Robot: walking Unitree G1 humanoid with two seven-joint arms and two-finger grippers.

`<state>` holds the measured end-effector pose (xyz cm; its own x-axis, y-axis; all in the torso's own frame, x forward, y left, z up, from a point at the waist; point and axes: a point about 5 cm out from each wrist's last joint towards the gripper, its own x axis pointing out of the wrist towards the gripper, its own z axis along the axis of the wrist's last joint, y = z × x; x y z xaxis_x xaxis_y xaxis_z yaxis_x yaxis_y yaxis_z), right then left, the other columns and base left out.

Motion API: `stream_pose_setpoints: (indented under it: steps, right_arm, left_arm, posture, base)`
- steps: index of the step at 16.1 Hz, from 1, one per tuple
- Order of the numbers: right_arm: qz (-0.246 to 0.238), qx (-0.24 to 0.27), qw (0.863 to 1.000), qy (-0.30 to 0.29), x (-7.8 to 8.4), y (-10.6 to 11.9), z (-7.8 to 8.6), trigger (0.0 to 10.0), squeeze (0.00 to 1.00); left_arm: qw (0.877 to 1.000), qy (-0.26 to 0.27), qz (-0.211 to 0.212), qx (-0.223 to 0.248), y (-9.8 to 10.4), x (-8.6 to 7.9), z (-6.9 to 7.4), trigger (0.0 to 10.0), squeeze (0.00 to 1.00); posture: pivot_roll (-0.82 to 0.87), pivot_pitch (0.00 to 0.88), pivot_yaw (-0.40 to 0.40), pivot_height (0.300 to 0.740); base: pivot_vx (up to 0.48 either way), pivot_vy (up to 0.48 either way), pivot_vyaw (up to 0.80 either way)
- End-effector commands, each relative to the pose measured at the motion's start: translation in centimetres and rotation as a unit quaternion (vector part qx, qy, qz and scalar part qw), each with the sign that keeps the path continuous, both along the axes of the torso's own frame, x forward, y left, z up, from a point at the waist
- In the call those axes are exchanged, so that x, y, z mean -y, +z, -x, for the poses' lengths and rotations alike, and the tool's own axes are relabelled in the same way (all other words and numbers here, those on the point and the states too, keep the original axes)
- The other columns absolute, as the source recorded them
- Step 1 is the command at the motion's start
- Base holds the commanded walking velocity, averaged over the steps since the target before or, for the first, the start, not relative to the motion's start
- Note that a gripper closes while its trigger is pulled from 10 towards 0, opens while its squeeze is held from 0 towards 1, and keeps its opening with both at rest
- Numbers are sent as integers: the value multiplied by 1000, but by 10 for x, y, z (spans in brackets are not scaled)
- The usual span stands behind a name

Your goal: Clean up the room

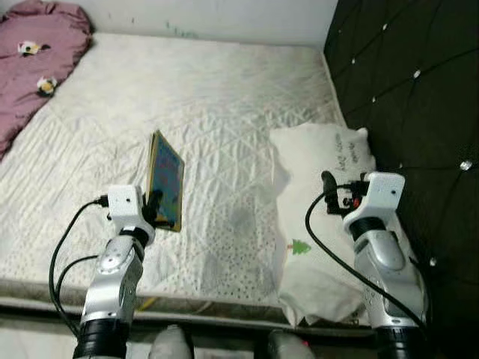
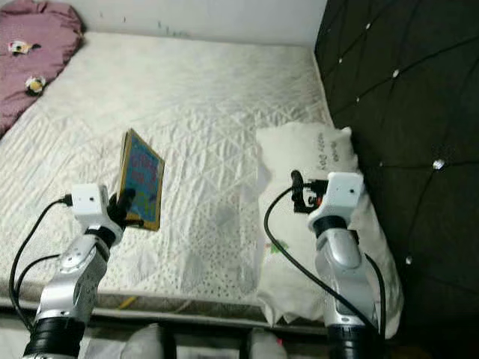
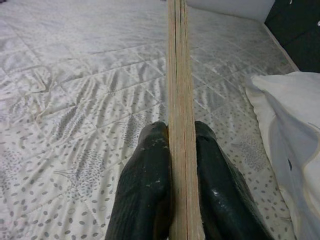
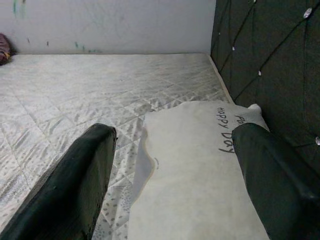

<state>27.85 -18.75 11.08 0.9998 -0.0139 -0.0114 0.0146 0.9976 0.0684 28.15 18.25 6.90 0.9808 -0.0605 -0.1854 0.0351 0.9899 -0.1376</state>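
I am holding a thin wooden board with a colourful face upright on its edge above the mattress (image 1: 217, 112), my left gripper (image 3: 177, 165) clamped on its lower edge, one black finger (image 3: 145, 185) pressing each side. The board is standing clear of the quilted white mattress, toward its near side. My right gripper (image 4: 170, 170) is hovering with fingers spread wide apart over a white pillow (image 1: 322, 164) printed with lettering, lying against the dark padded headboard (image 1: 419, 90) on my right. A purple blanket (image 1: 34, 60) is bunching at the far left corner of the mattress. A pale wall (image 4: 110, 25) is running along the far side.
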Motion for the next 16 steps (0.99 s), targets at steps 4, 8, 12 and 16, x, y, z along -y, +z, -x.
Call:
stream_pose_setpoints:
  steps: [4,8,12,16]
  right_arm:
    - [1,7,1000,0,-1,5,0,10000,0]
    - [-2,11,1000,3,-1,6,0,10000,0]
    - [0,9,1000,2,0,6,-1,10000,0]
    - [11,8,1000,7,-1,7,-3,10000,0]
  left_arm:
    - [1000,2,3,14,8,-1,-2,10000,0]
    - [1000,0,0,15,8,0,-3,10000,0]
    - [1000,3,-1,21,10,0,-4,10000,0]
    - [1000,7,2,24,10,-1,-4,10000,0]
  posture:
    - [-55,80,-19,662]
    - [-58,78,-17,608]
    - [-57,76,-20,603]
    - [-59,72,-24,603]
  base:
    - [0,0,0]
    - [0,0,0]
    - [0,0,0]
    - [0,0,0]
